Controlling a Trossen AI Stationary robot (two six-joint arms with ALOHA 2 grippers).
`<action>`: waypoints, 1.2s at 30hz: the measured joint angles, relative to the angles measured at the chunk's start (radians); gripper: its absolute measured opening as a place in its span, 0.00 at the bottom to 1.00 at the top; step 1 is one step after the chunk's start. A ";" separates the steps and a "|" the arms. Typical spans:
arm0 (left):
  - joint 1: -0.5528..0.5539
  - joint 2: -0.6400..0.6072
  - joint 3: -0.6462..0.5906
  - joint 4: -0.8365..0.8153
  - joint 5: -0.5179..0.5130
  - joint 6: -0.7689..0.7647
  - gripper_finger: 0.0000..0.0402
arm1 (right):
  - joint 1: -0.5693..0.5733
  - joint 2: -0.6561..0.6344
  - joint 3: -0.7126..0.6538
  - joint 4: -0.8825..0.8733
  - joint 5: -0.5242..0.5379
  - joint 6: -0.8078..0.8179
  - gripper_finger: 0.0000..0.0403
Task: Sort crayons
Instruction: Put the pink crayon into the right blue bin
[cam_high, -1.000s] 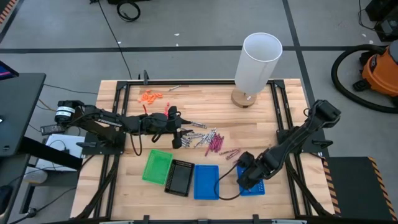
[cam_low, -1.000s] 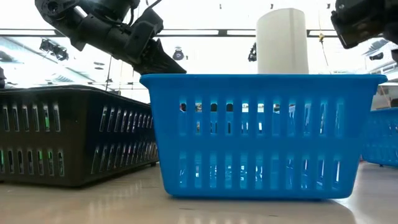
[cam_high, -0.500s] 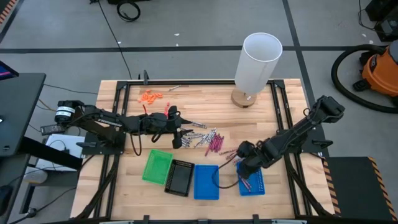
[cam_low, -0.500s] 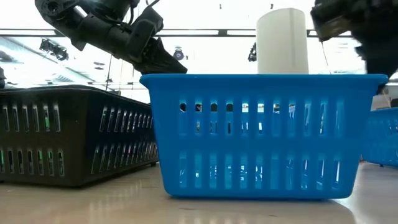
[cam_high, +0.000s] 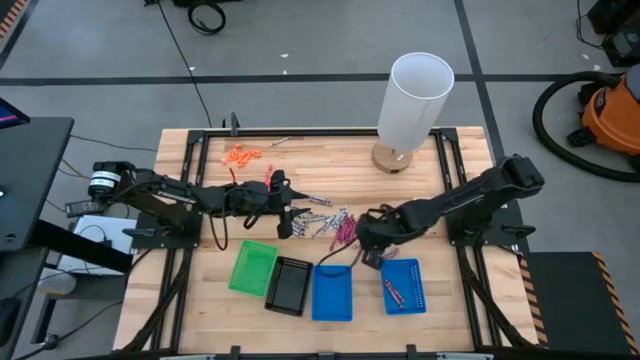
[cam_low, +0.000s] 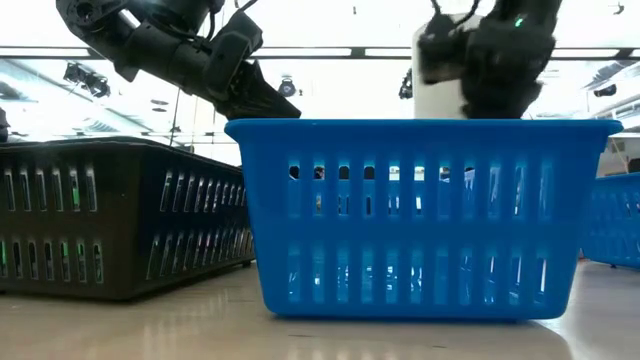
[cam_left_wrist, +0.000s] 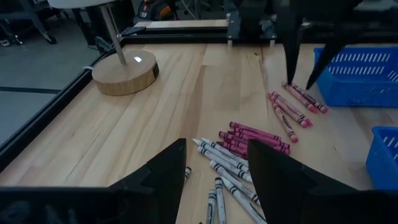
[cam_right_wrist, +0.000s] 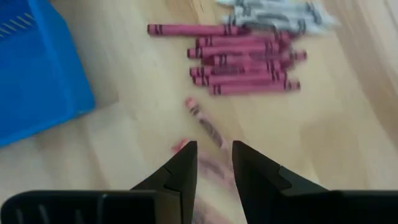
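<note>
Silvery-grey crayons (cam_high: 318, 216) and maroon crayons (cam_high: 346, 231) lie in a pile at mid-table. A few loose maroon crayons (cam_left_wrist: 297, 102) lie to its right. My right gripper (cam_right_wrist: 214, 163) hangs open just above these loose ones, fingers pointing steeply down, and one crayon (cam_right_wrist: 205, 127) lies just ahead of the fingertips. My left gripper (cam_left_wrist: 216, 180) waits open, well above the silvery-grey crayons (cam_left_wrist: 219, 168) at the pile's left. More maroon crayons (cam_high: 392, 292) lie in the right blue tray (cam_high: 412, 290).
A green tray (cam_high: 252, 267), a black tray (cam_high: 289, 285) and a second blue tray (cam_high: 332, 292) stand in a row near the front edge. A tall white lamp (cam_high: 415, 100) on a wooden base stands at the far right. Small orange pieces (cam_high: 243, 155) lie at the far left.
My right gripper has swung from over the right blue tray toward the table's left and far side, rolling its wrist, and now hangs over the loose maroon crayons beside the pile. The tray it left now shows maroon crayons inside.
</note>
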 joint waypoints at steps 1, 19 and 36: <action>0.000 0.000 0.000 0.000 0.000 0.000 0.45 | -0.009 0.023 0.000 0.018 0.000 -0.047 0.27; 0.000 0.000 0.000 -0.028 0.000 0.000 0.45 | -0.066 0.209 -0.003 0.166 -0.102 -0.378 0.26; 0.000 0.000 0.000 -0.038 0.000 0.000 0.45 | -0.095 0.135 -0.224 0.422 -0.141 -0.438 0.15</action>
